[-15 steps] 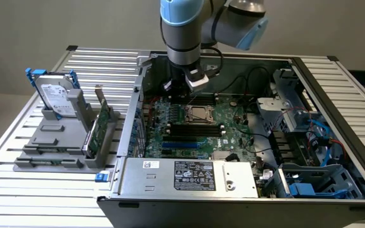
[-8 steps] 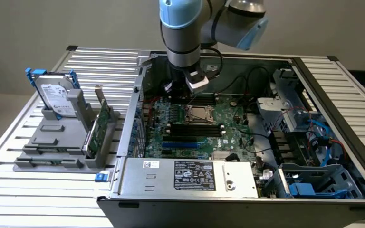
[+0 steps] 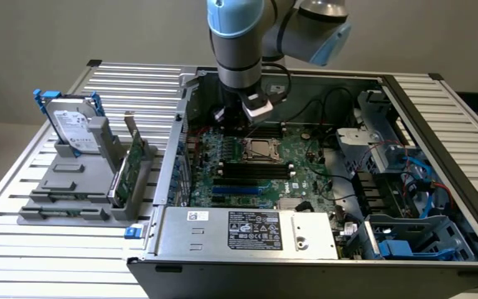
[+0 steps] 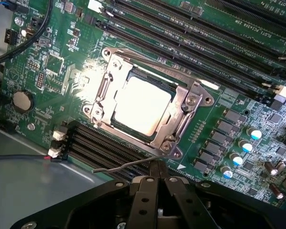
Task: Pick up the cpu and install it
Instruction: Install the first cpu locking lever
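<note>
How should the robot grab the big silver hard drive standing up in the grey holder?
Likely by its upper half, from straight above. The hard drive stands on edge in the grey holder, so just that part sticks out, and its two broad flat faces sit close together for an easy pinch. Skip the narrow edges, where the blue bracket runs.
</note>
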Available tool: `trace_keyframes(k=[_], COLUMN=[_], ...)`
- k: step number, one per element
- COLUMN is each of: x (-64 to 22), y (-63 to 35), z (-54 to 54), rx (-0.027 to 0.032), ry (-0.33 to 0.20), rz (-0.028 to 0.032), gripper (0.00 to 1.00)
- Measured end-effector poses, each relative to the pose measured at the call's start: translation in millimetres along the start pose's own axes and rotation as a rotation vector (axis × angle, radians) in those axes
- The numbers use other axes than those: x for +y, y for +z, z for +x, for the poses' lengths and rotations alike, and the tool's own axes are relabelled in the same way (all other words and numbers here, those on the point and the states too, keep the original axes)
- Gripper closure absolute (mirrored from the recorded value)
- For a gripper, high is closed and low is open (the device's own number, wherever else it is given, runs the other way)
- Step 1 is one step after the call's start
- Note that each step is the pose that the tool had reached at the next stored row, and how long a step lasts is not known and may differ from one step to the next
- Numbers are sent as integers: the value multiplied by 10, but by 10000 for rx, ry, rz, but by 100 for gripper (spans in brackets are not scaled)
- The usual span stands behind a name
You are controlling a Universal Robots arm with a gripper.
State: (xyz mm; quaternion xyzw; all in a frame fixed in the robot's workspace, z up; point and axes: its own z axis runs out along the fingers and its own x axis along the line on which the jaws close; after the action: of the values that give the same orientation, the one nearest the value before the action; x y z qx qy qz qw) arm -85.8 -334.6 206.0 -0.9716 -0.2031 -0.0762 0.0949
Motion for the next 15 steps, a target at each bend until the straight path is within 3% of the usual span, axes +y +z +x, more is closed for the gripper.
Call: trace_keyframes(k=[2,15], x=[19,-10], y=[-11,-18], z=[-10,-31], rx=[-24,10], ry=[-1,-25], rz=[-32,-8], gripper=[89,89])
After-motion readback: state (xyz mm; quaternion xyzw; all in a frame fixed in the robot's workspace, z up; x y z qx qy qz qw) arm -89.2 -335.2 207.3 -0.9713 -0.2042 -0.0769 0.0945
